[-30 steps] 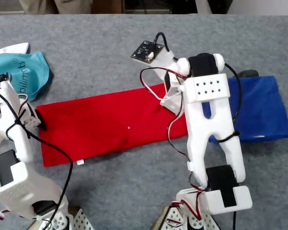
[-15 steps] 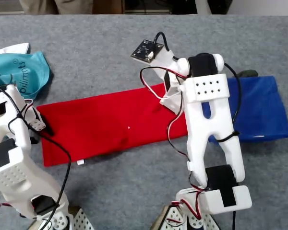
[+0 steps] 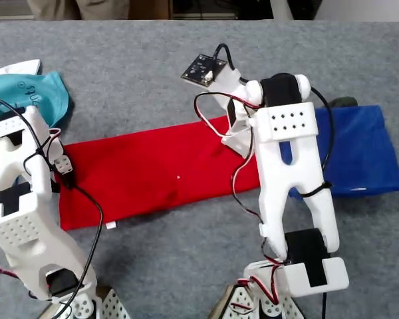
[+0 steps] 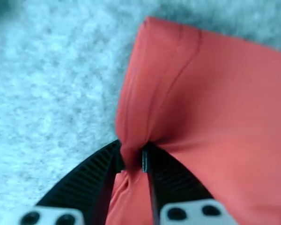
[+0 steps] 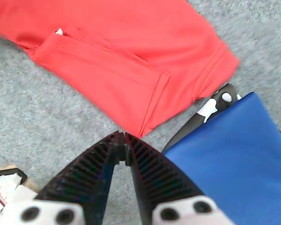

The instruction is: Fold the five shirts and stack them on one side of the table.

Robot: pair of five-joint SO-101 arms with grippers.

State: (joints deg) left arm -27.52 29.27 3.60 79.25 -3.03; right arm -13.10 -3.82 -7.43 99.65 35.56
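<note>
My left gripper [image 4: 132, 161] is clamped on the red shirt [image 3: 153, 174] at its left end. The shirt lies mid-frame as a long strip, half-folded by my reckoning. My right gripper [image 5: 125, 151] is closed and empty by its other end. The blue shirt [image 3: 359, 149] lies folded at right and the teal shirt [image 3: 33, 100] is bunched upper left, so most remains.

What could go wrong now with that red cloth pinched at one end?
The left end effector pinches just a small bunch at the edge of the red shirt, so it may slip out when lifted. The right end effector is shut beside the other end, holding nothing; a one-sided pull could drag the shirt crooked.
</note>
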